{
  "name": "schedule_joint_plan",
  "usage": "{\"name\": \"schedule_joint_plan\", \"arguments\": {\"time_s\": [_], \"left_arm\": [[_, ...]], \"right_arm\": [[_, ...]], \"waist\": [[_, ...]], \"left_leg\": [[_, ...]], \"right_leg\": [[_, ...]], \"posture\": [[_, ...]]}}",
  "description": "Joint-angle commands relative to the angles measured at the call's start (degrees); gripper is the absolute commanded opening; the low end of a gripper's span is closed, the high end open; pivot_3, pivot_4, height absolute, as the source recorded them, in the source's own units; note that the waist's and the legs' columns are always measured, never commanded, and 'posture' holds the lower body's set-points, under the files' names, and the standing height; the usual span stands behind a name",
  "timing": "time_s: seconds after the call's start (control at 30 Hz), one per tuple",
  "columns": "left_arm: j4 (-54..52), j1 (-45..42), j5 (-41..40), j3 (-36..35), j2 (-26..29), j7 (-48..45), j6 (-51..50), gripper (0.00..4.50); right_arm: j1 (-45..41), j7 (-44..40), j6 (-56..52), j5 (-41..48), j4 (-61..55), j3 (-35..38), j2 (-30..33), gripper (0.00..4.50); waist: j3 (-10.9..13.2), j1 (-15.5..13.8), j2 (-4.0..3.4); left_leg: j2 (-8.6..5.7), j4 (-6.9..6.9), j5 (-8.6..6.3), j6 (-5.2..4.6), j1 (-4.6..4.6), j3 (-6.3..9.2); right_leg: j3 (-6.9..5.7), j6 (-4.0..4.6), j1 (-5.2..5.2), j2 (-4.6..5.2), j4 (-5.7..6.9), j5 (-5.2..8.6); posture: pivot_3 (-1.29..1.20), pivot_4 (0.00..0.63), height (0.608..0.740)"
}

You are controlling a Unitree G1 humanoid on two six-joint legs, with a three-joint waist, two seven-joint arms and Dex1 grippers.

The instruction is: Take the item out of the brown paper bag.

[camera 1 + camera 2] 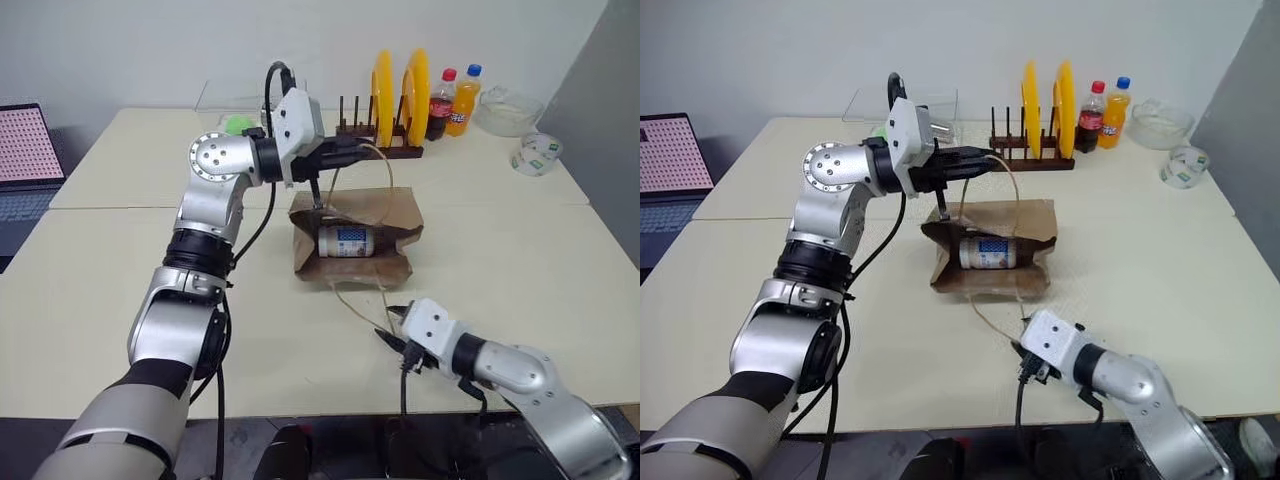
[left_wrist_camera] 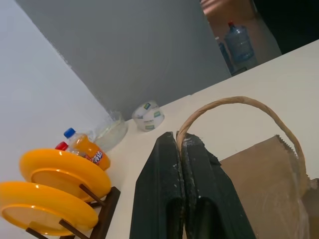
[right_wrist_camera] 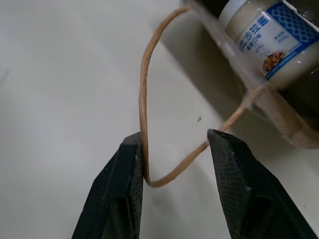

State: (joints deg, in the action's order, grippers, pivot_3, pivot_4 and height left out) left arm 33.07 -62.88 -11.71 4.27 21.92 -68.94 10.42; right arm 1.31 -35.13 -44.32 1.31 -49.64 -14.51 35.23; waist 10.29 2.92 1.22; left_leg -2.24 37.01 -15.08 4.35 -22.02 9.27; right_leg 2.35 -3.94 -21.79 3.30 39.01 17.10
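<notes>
From the head views, the brown paper bag [image 1: 352, 238] is seen lying on the pale bench [image 1: 520, 250], its mouth facing the robot and the item [image 1: 345, 241] — a small white bottle with a blue-and-white label — lying on its side inside. The left hand [image 1: 352, 150] is held level above the bag, clamped on the far handle [image 1: 383, 172], which is drawn up into a loop. The right hand [image 1: 392, 326] is held low near the bench's front edge, by the near handle [image 1: 360, 300]. Behind the bag stand a rack with yellow plates [image 1: 398, 88] and two soda bottles [image 1: 452, 100].

In the left wrist view, the fingers [image 2: 199, 194] are pressed together with the handle pinched between them.

In the right wrist view, the fingers [image 3: 124, 194] are parted partway — the near handle's loop lies between them, unclamped, and the bottle is seen in the bag's mouth.
</notes>
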Motion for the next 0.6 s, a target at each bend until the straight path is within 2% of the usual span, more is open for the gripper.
{"name": "schedule_joint_plan", "arguments": {"time_s": [0.03,0.1,0.2,0.27,0.4,0.5,0.6], "left_arm": [[-4.0,0.0,-1.2,-0.3,0.3,-0.5,-0.8,0.00],[-4.4,0.2,-1.1,-0.2,0.1,-0.6,-1.1,0.00],[-4.3,-0.1,-1.0,-0.2,-0.1,-0.7,-1.4,0.00],[-4.0,-0.5,-0.9,-0.3,-0.2,-0.6,-1.4,0.00],[-3.1,-1.4,-0.7,-0.5,-0.4,-0.4,-1.1,0.00],[-2.1,-2.3,-0.4,-0.7,-0.3,0.0,-0.5,0.00],[-1.6,-2.9,-0.2,-0.8,-0.1,0.1,-0.1,0.00]], "right_arm": [[4.0,-5.6,-4.3,8.3,-8.6,8.0,2.6,2.02],[3.3,-6.6,-5.8,13.0,-10.0,12.1,1.9,2.02],[-4.1,-4.7,-10.3,20.3,-9.9,15.8,-2.5,2.02],[-9.8,-2.2,-12.6,20.4,-8.5,13.7,-3.5,2.02],[-19.8,4.4,-13.6,15.7,-0.4,5.0,-6.1,2.02],[-25.6,8.0,-11.9,11.8,7.9,-0.5,-8.5,2.64],[-28.8,10.0,-9.7,8.4,13.5,-3.8,-9.3,3.71]], "waist": [[0.0,-0.1,0.00],[0.0,-0.1,0.04],[0.0,0.4,0.04],[0.0,0.4,0.03],[0.0,0.3,0.03],[0.0,0.4,0.03],[0.0,0.4,0.03]], "left_leg": [[-0.01,0.00,0.00,0.00,-0.01,0.00],[0.02,-0.01,-0.01,-0.01,0.00,0.02],[0.03,0.00,0.00,-0.01,0.08,-0.04],[0.04,-0.01,0.00,-0.01,0.13,-0.03],[0.03,-0.05,0.00,-0.01,0.06,0.02],[-0.01,-0.04,0.05,0.07,-0.04,-0.02],[0.00,-0.03,0.08,0.13,-0.23,-0.01]], "right_leg": [[0.00,0.00,0.01,0.00,-0.01,0.00],[-0.04,0.00,0.03,-0.01,-0.02,0.00],[0.02,0.01,0.05,-0.01,0.04,-0.01],[0.03,0.01,0.05,-0.04,0.07,-0.01],[-0.01,0.01,-0.01,-0.04,0.02,-0.01],[0.02,0.01,-0.13,-0.01,0.00,-0.01],[0.02,0.02,-0.32,0.00,0.04,-0.01]], "posture": [[0.00,0.150,0.740],[0.00,0.150,0.740],[0.00,0.150,0.740],[0.00,0.150,0.740],[0.00,0.150,0.740],[0.00,0.150,0.740],[0.00,0.150,0.740]]}}
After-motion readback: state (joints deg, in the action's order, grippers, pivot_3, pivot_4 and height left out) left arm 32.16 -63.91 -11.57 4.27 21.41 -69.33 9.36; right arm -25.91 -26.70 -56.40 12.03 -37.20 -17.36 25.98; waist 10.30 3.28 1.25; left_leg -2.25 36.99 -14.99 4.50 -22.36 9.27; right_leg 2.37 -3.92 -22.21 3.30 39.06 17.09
